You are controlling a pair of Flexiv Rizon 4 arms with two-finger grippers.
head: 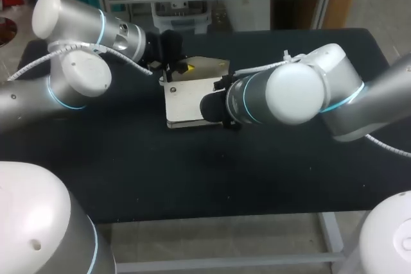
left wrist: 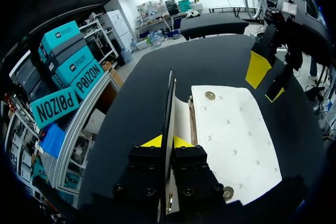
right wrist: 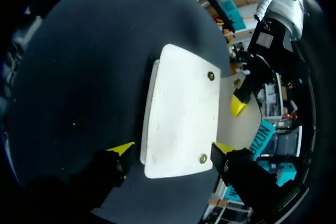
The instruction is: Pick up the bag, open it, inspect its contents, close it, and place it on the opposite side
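Observation:
A white quilted bag (head: 186, 102) lies on the black table (head: 128, 171) with its flap (head: 207, 67) lifted upright. My left gripper (head: 172, 68) is shut on that flap; in the left wrist view the flap (left wrist: 170, 98) shows edge-on between the left gripper's (left wrist: 167, 141) yellow tips, with the bag body (left wrist: 231, 135) lying flat beside it. My right gripper (right wrist: 173, 150) hangs open above the bag body (right wrist: 181, 114), its fingertips (right wrist: 123, 148) wide apart and clear of it. In the head view the right arm hides its own fingers.
Two brass snaps (right wrist: 210, 76) sit on the bag's top face. My two arms meet over the bag at the table's middle back. Bare black tabletop lies in front of and to both sides of the bag.

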